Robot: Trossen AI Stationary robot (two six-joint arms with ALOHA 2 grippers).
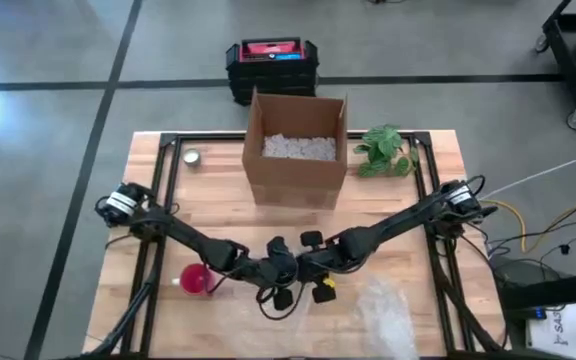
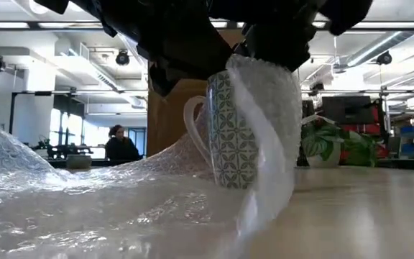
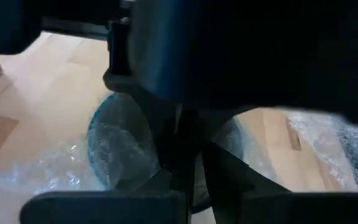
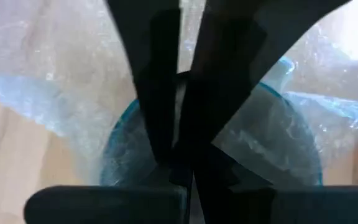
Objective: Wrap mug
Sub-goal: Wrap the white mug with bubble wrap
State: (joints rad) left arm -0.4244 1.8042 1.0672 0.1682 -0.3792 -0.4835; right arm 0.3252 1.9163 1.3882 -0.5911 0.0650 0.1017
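A teal-patterned mug [image 2: 230,133] stands upright on a sheet of bubble wrap [image 2: 85,194], its handle [image 2: 194,122] toward the table's left. A flap of the wrap [image 2: 272,122] runs up the mug's right side and over its rim. Both grippers meet right above the mug at mid table. My right gripper [image 4: 182,152] is shut on the wrap over the mug's mouth. My left gripper [image 3: 188,165] is shut beside it, at the rim. The arms hide the mug in the high view. My left gripper comes down from the table's left and is shut at the mug's rim, with bubble wrap [image 3: 244,146] running to its fingers. The right arm and its own fingers hide the contact; I cannot tell which part it holds. My right gripper pinches the bubble wrap flap's upper end [image 2: 261,65] between its two fingers, above the mug's rim. The fingers come from above, slanting from the table's right. The flap hangs down the mug's side, and its lower end joins the sheet on the table.
An open cardboard box [image 1: 296,150] with white filling stands at mid back, with a green plant [image 1: 386,150] to its right and a small tin [image 1: 192,156] to its left. A red object [image 1: 196,280] lies near the left arm. More bubble wrap [image 1: 388,310] spreads toward the near right.
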